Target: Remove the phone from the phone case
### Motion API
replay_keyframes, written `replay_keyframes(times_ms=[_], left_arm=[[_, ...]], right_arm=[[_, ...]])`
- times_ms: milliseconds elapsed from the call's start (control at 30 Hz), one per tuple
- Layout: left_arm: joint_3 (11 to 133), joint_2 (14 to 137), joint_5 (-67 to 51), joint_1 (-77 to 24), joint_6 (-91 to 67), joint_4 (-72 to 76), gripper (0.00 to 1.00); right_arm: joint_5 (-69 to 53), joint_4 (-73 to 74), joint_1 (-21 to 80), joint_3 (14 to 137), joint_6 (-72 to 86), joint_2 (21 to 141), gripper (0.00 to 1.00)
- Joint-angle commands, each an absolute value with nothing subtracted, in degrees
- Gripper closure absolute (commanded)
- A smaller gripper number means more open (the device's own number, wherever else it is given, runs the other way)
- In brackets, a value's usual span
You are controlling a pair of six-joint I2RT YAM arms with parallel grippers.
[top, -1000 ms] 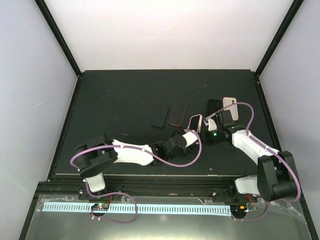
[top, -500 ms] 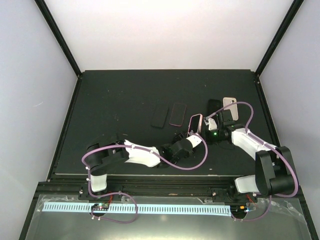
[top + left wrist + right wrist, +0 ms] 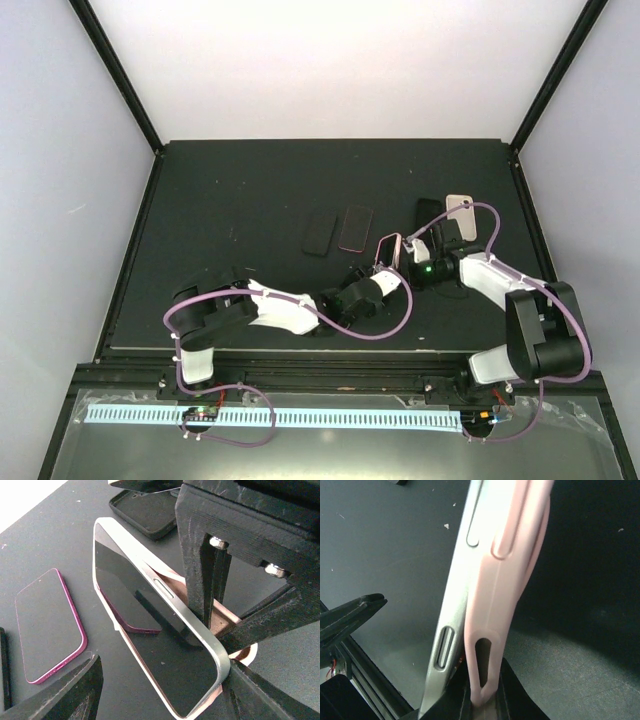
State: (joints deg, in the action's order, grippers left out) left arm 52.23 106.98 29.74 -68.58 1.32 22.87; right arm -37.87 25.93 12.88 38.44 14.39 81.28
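Right hand (image 3: 481,702) clamps the pink case (image 3: 512,570); left hand (image 3: 165,700) loosely straddles the half-out phone (image 3: 145,620).

a matte black table (image 3: 250,180) fills the middle of the overhead view, its surface flecked with pale dust specks that show again in the right wrist view (image 3: 395,545). behind it stands a plain white back wall (image 3: 340,60), the brightest part of the scene under soft, even light. pale lavender side walls close in on the left (image 3: 50,200) and right (image 3: 600,220), each meeting the back wall along a slanting black frame post (image 3: 116,75). along the table's near edge runs a dark metal rail (image 3: 330,375), and below it lies a white slotted strip (image 3: 300,417) on a grey shelf, with crinkled clear plastic sheet (image 3: 600,440) at the right corner.
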Motion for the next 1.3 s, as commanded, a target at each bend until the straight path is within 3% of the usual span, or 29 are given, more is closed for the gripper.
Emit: replay_keyframes(times_ms=[0,167,333,667,1067,1267], left_arm=[[53.82,106.32,35.96,-66.42,-0.14,24.1,0.35],[56.24,108.96,43.3,-67.44,2.04,25.01,0.48],[59.22,112.08,50.13,-68.78,4.41,24.33,0.5],[60.21,113.37,56.17,-70.52,10.16,28.24,0.71],[55.69,104.73,56.36,-71.46,9.35,29.11,0.98],[52.21,98.26,55.89,-73.38,4.47,27.08,0.98]], right_arm=[[-42.96,29.58,13.27,39.46,11.67,82.01,0.99],[-50.0,29.81,13.27,39.74,12.9,83.08,0.99],[-57.43,30.18,13.27,40.32,14.5,81.95,0.99],[-59.11,32.24,13.27,40.94,13.26,80.88,0.99],[-45.18,30.81,13.27,39.69,13.25,77.43,0.99],[-37.49,30.12,13.27,39.57,13.73,75.19,0.99]])
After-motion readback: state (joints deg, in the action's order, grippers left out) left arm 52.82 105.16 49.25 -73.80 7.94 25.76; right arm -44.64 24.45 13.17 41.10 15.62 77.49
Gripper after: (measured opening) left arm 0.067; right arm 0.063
